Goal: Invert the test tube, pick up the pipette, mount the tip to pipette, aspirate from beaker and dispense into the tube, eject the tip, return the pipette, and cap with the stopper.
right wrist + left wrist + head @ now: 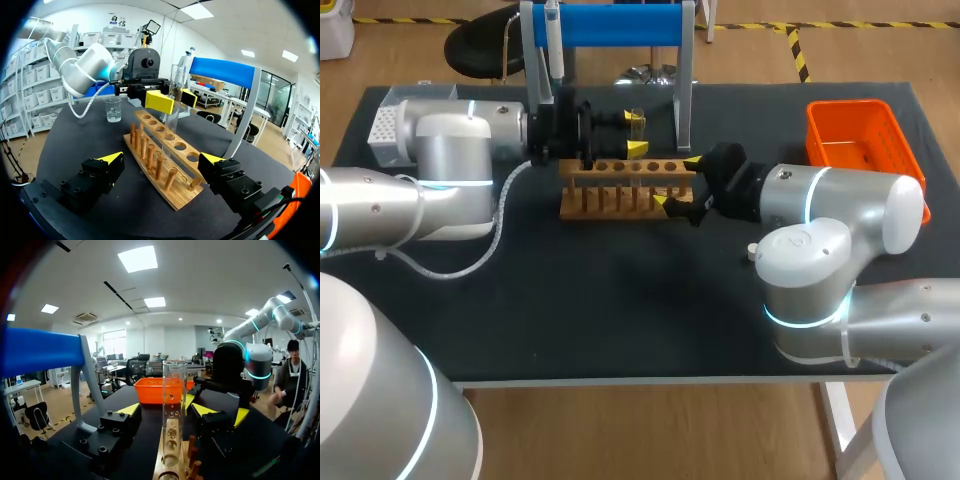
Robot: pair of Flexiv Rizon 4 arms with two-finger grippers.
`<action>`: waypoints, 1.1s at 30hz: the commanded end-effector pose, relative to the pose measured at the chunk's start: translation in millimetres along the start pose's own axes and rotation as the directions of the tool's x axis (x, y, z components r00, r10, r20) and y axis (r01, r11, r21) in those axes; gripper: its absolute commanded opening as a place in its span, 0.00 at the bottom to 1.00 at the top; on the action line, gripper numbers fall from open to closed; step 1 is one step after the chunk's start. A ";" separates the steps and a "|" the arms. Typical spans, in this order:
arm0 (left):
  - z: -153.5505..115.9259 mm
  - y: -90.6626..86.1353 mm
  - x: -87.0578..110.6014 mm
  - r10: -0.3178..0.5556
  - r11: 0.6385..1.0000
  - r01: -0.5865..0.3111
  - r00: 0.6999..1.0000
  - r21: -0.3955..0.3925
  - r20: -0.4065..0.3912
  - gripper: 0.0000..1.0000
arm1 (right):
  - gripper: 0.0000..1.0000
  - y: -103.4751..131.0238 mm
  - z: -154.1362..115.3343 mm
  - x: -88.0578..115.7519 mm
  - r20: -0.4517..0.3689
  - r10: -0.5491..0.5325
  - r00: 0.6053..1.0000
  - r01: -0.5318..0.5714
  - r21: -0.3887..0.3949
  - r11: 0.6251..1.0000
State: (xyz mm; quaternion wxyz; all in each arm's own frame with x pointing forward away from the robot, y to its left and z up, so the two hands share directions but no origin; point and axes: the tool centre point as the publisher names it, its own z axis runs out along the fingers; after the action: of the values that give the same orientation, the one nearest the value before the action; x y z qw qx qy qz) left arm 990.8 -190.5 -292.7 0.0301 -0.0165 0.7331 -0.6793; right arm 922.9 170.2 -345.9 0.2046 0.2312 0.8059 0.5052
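A clear test tube [173,405] stands upright in a hole of the wooden rack [620,202]. My left gripper [166,409] is open, one yellow tip on each side of the tube with a gap to both. From the head view the tube [637,122] shows at the rack's far side, beside the left gripper [636,135]. My right gripper [678,183] is open and straddles the rack's right end without touching it. The pipette [552,40] hangs on the blue stand [620,25]. A beaker [113,110] with liquid sits to the left of the rack [165,185].
An orange basket [860,140] stands at the back right. A small white stopper [751,252] lies on the dark mat by my right arm. A pale perforated box [385,125] sits at the back left behind my left arm.
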 end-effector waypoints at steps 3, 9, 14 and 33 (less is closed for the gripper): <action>0.7 -2.7 -0.7 -0.014 1.000 0.014 1.000 -0.018 -0.006 1.00 | 1.00 -0.6 -0.6 -0.5 -0.002 0.000 1.000 0.000 -0.002 1.000; -6.7 -10.6 4.2 -0.027 0.999 0.028 0.999 -0.046 0.019 1.00 | 1.00 -0.6 -0.6 -0.5 -0.002 0.000 1.000 0.000 -0.002 1.000; -15.1 -21.6 11.0 -0.037 0.996 0.040 0.999 -0.083 0.039 1.00 | 1.00 -0.6 -0.6 -0.5 -0.002 0.000 1.000 0.000 -0.002 1.000; -97.0 -65.1 69.5 -0.113 0.954 0.163 0.973 -0.252 0.202 1.00 | 1.00 -0.6 -0.6 -0.5 -0.002 0.000 1.000 0.000 -0.002 1.000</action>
State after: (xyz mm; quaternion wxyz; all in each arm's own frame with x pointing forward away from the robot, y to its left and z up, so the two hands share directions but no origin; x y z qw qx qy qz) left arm 937.6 -116.4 -235.5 0.0264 -0.1156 0.8002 -0.5879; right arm 922.9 170.2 -345.9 0.2045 0.2312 0.8059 0.5052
